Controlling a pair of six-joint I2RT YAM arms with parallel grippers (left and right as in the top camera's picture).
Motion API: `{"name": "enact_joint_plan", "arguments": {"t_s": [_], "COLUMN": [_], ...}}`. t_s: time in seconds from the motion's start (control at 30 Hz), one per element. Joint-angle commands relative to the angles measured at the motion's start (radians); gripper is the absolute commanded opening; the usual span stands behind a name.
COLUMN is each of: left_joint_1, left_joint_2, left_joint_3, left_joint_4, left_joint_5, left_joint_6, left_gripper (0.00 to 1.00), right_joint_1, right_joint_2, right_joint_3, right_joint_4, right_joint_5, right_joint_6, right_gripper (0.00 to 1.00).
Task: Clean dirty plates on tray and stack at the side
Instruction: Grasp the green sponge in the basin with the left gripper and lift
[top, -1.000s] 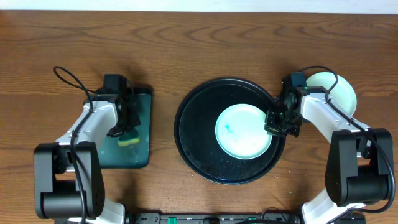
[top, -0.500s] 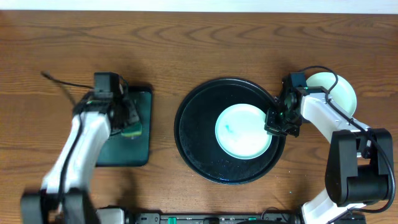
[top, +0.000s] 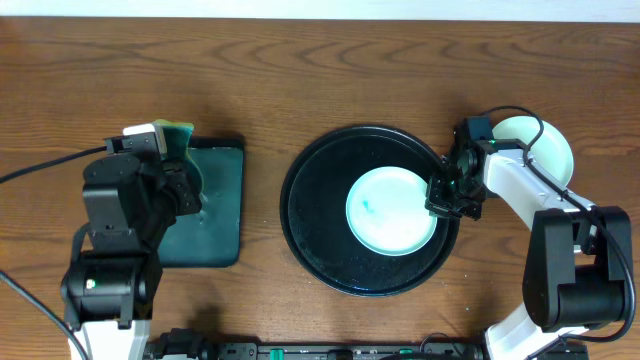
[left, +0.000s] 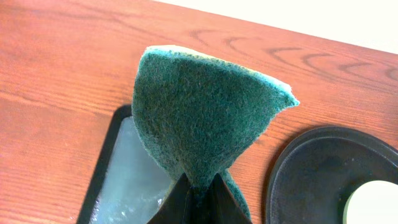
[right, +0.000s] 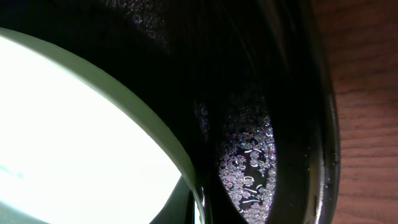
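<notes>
Brown wood-grain table (top: 320, 70) fills the overhead view, where the round black tray (top: 310, 235) is seen at centre. One pale mint plate (top: 400, 225) lies on its right half, with a teal smear (top: 367, 207) not yet wiped away. The right gripper (top: 452, 197) is closed on that plate's right rim. The left gripper (top: 168, 148) is raised over the small dark-green tray (top: 222, 215) with a sponge (top: 180, 132) pinched in it. Another plate (top: 545, 150) is set on the table right of the black tray, but it is partly covered by the right arm, so whether one plate or a stack lies there cannot be told. From the left wrist, the sponge is seen folded and clamped only at its lower tip between narrow jaws; it is judged that it could be twisted or dragged free once pressed on the plate. The dark-green tray's wet floor is cut off by the frame edge. From the right wrist, water beads are seen on the black tray's floor beside the plate, so the plate could slide under wiping if the thin rim grip is lost. The fingertips are mostly swallowed by shadow at the bottom.
</notes>
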Motion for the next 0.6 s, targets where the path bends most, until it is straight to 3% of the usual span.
{"name": "enact_joint_plan", "arguments": {"t_s": [0.0,0.57], "left_joint_1": [0.0,0.0], "left_joint_2": [-0.008,0.019], "left_joint_3": [0.008,0.008], "left_joint_4": [0.007,0.01], "left_joint_5": [-0.012,-0.011], "left_joint_6": [0.043,0.042], "left_gripper": [0.07,0.07], "right_joint_1": [0.011,0.011], "right_joint_2": [0.028,0.028], "right_joint_3": [-0.016,-0.016], "right_joint_4": [0.041,0.048], "right_joint_5": [0.042,0.019], "right_joint_6": [0.028,0.01], "right_gripper": [0.01,0.01]}}
